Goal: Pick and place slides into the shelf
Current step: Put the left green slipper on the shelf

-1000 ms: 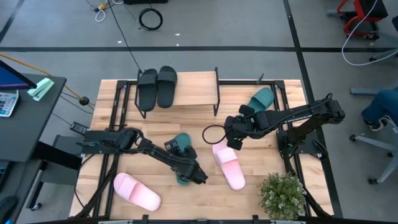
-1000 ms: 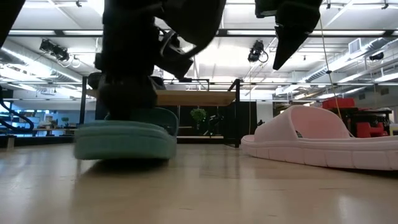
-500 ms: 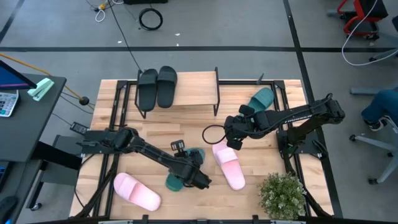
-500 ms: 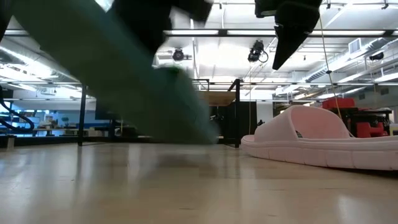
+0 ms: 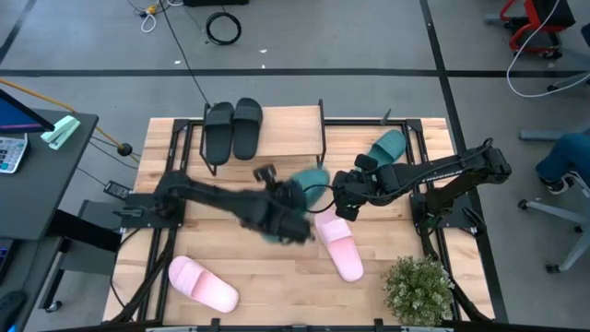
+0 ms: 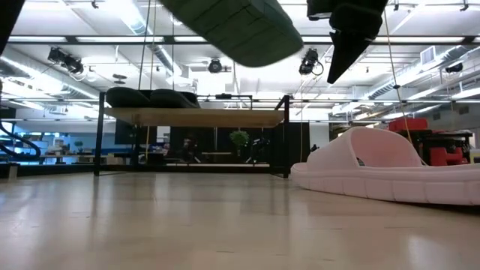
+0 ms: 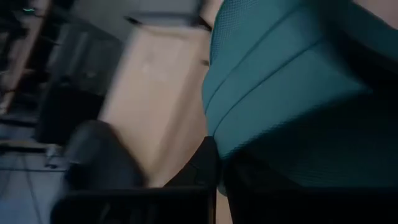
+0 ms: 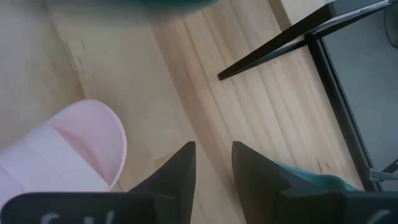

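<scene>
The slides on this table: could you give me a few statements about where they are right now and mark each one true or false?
1. Two black slides sit on the shelf. True.
2. The left gripper carries a teal slide in the air. True; the low view shows it off the table.
3. Both pink slides lie side by side. False: one pink slide lies near the front left, the other pink slide near the middle.
4. The right gripper holds a pink slide. False: it holds nothing.
5. The second teal slide is already on the shelf. False: it lies on the table right of the shelf.
</scene>
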{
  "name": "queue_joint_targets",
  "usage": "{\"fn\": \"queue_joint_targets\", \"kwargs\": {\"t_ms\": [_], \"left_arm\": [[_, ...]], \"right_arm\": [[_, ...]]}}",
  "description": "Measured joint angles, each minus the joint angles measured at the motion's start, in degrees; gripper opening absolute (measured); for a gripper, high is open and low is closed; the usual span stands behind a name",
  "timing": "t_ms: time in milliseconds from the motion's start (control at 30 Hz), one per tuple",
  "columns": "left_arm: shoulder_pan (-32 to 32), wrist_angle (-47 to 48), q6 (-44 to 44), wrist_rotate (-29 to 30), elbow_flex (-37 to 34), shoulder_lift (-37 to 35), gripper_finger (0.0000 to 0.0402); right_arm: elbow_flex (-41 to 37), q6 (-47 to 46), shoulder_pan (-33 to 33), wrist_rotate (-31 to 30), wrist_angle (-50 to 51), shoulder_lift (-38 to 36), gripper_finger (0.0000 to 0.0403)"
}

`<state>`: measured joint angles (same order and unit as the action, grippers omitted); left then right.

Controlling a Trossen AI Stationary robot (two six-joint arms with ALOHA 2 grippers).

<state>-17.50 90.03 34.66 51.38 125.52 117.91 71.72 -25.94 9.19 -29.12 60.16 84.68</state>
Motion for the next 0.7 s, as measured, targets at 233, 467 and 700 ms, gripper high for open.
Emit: {"fn": "queue_joint_targets", "kwargs": {"t_ms": [233, 467, 700], "left_arm": [[10.3, 0.0, -8.4, 3.4, 7.4, -0.1, 0.0022], [21.6, 0.0, -8.4, 3.6, 9.0, 0.0, 0.0015], [31.2, 0.0, -8.3, 2.7, 9.0, 0.2, 0.0019]], "right_arm": [[0.0, -0.1, 0.0, 0.0, 0.0, 0.0, 0.0110], [0.0, -1.3, 0.0, 0.0, 0.0, 0.0, 0.0110], [0.0, -1.0, 0.0, 0.0, 0.0, 0.0, 0.0110]]}}
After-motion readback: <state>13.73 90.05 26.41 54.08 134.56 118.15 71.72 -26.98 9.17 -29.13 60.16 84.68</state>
